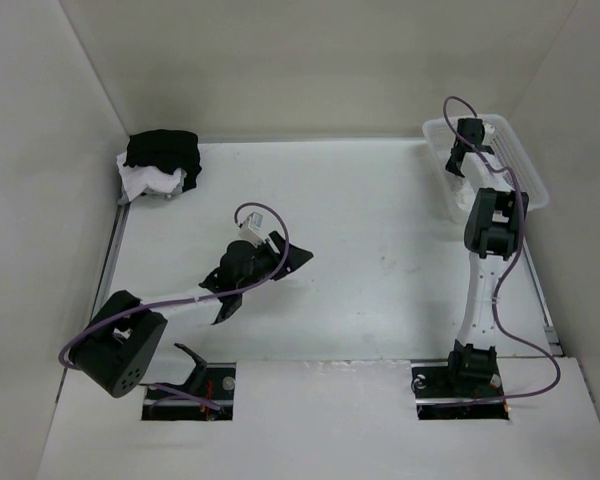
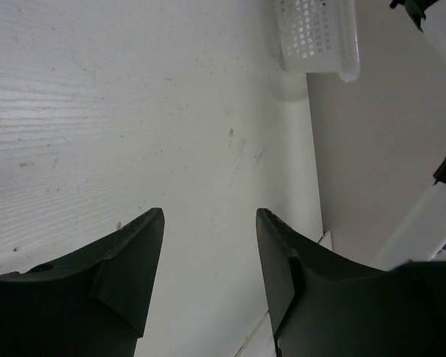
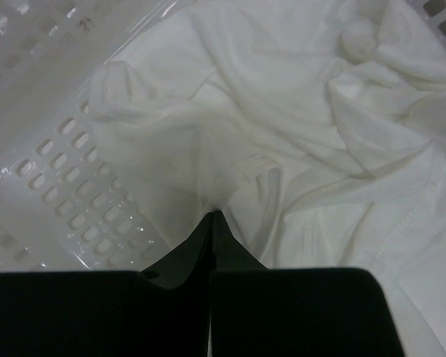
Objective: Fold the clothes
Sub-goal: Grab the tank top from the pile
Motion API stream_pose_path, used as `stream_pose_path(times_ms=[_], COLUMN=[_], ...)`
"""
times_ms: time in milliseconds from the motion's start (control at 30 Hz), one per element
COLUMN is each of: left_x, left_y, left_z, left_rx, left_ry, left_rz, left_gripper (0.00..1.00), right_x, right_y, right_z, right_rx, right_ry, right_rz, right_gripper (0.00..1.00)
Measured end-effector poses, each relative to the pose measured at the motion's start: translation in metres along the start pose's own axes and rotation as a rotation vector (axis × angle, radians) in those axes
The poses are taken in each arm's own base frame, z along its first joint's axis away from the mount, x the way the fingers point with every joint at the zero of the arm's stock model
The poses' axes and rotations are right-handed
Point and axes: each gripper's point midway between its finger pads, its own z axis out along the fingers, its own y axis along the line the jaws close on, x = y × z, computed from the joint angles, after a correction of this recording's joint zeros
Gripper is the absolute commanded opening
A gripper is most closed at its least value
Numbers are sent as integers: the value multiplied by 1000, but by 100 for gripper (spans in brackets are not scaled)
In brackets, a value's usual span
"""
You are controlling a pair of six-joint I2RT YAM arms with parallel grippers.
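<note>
While right tool (image 3: 212, 216) grips white garment (image 3: 297, 97): lift slowly, clear of basket (image 3: 59, 141) wall.
Left tool (image 2: 209, 216): open-jawed, empty above counter (image 2: 97, 89); ready to take a corner.

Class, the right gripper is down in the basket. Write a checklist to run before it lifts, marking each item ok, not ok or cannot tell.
1. Grip: right gripper shut on white garment, fabric pinched at the tips: ok.
2. Single garment caught: cannot tell.
3. Fabric free of the basket lattice: cannot tell.
4. Helper: left gripper open and empty: ok.
5. Spreading room: table beneath left gripper free: ok.
6. Other clothes: black and white pile off in the far left corner: ok.
</note>
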Motion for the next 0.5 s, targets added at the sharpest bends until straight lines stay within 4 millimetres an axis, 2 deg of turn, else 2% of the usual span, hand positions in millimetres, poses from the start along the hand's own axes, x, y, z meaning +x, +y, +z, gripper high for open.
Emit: stream_pose_path(times_ms=[100,200,300,433,500], left_x=[-2,-3,-2,-2,-1], left_y=[1,2,1,1,0], left_z=[0,0,0,0,0], left_rx=[-3,-3,-3,-2,-1], left_ry=[-5,-6,-5,-4,-1], left_rz=[-2,-3,-3,-4,-6], left_gripper=[50,50,50,50,50], right_x=[2,-7,-46,-113,-136], right_y=[-3,-9,-12,-18,-24], right_z=[-11,-41,-85,-162,-199], right_rx=[-31,-58,-105,-185,-219], right_ry=[-33,-65,-174,-381,-467], right_rz=[43,74,123,214,254], right_gripper=[0,0,0,0,0])
